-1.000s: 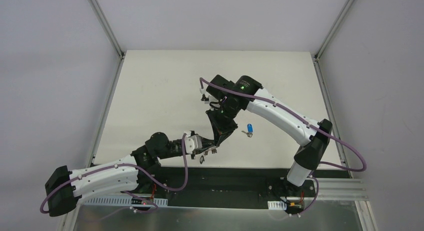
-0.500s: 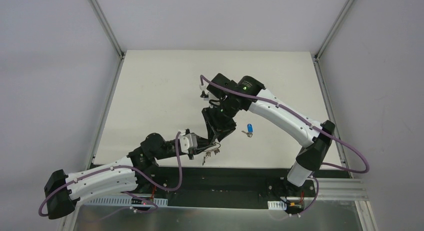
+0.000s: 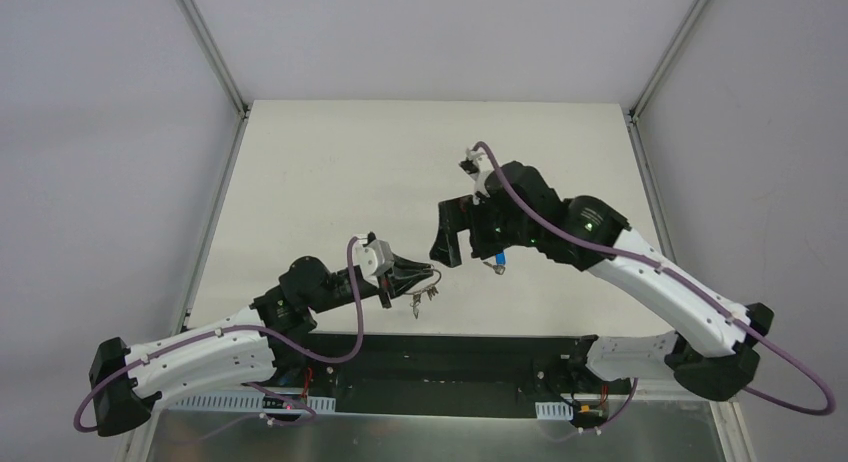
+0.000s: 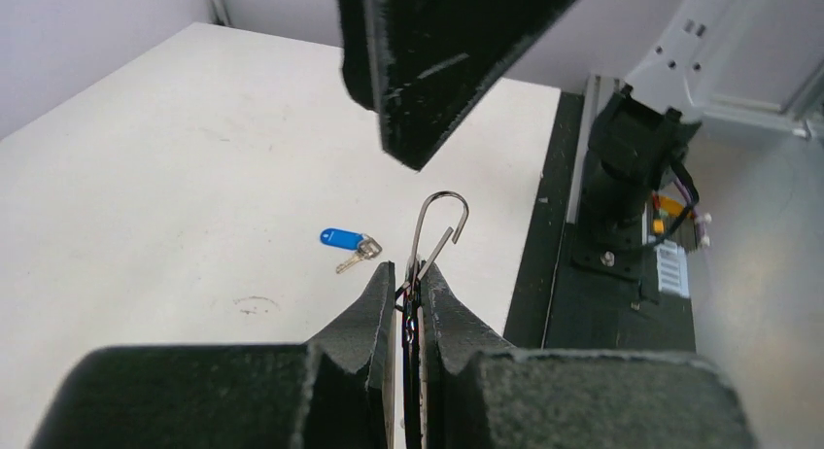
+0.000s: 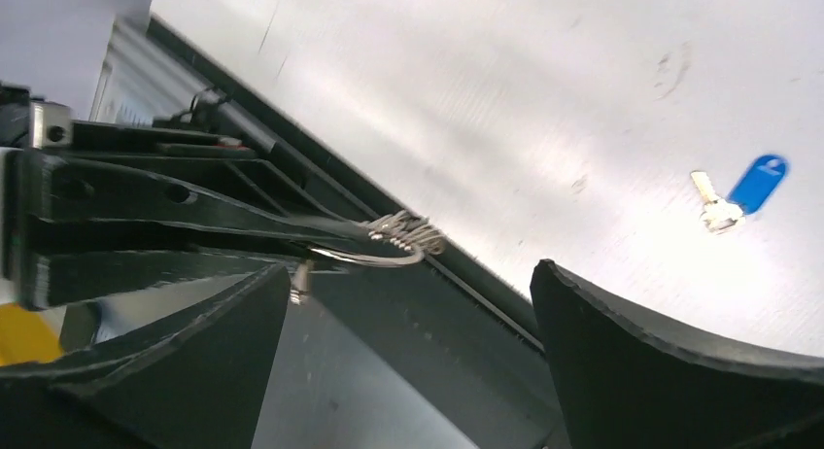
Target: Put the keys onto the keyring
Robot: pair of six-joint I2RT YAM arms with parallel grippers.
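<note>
My left gripper (image 3: 408,278) is shut on the keyring (image 3: 428,280), a thin silver wire loop held above the table's near edge. Small plain silver keys (image 3: 418,302) hang from it. In the left wrist view the keyring (image 4: 436,230) sticks up out of the closed left gripper (image 4: 413,274). The blue-headed key (image 3: 498,256) lies loose on the table, to the right of the ring and beneath the right arm's wrist. My right gripper (image 3: 466,242) hangs open just right of the ring, holding nothing. Its wrist view shows the keyring (image 5: 374,257) beyond the spread right gripper (image 5: 410,269) and the blue key (image 5: 759,182) far right.
The white table (image 3: 330,182) ends at a black strip (image 3: 450,347) along the near edge, right below the ring. A right finger (image 4: 437,70) hangs over the left wrist view. Grey walls and metal posts (image 3: 210,52) enclose the table.
The right gripper has opened wide, let go at the ring and pulled back to the right, its arm swinging outward. The left gripper kept its grip and rose slightly.
</note>
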